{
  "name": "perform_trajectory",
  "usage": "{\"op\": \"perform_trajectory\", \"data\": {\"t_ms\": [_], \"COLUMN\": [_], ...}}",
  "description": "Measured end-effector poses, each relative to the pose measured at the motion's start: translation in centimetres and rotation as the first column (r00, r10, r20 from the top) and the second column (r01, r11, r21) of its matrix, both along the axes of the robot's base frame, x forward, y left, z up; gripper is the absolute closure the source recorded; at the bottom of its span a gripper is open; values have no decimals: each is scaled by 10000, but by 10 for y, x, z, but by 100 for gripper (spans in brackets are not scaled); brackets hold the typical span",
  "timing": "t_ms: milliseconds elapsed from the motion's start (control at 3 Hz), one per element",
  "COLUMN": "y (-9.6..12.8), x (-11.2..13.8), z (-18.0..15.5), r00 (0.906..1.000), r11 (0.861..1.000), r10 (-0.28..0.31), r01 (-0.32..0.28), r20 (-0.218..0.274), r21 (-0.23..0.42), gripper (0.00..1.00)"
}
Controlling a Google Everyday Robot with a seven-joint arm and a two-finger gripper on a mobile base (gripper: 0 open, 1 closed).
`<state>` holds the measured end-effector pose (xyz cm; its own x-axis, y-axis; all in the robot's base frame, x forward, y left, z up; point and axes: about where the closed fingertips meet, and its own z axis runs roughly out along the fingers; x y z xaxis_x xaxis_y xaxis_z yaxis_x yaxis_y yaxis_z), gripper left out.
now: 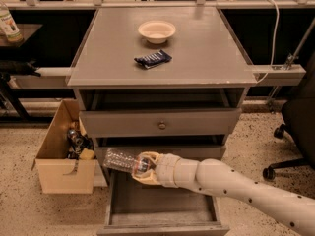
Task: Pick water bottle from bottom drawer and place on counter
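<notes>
And here's the arm (236, 185), reaching in low from the right, with the gripper (141, 166) out in front of the cabinet, just above the left part of the open bottom drawer (162, 204). Its tan fingers (147, 157) are clamped on the neck end of the water bottle (118, 160), right around the reddish band. The bottle lies nearly level, its ribbed clear body pointing left and a touch upward, held in the air over the drawer's left edge (it touches neither the tray nor the floor).

Up top, the counter (211, 48) carries 2 things: a pale bowl (156, 31) toward the far side, and a dark blue packet (153, 59) nearer the front, just left of centre. They sit apart from each other.

Between counter and bottle, the knobbed drawer (161, 125) is partly open. Left of the cabinet a cardboard box (61, 173) stands on the speckled floor with dark odds and ends inside. Far left, an upright green-labelled bottle (9, 26) rests on a side table. A black chair (298, 127) sits at the right edge.
</notes>
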<state>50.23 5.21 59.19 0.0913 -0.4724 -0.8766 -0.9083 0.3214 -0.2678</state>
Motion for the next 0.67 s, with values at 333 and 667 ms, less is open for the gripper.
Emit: {"op": "perform_trajectory", "data": {"t_ms": [333, 667], "y": [0, -1], "x": [0, 5], "z": [0, 25], "r00": [10000, 9997], "r11": [10000, 9997], "r10": [0, 226], "r01": [0, -226], "r20": [0, -97], "r21": [0, -4], "gripper": [100, 100]}}
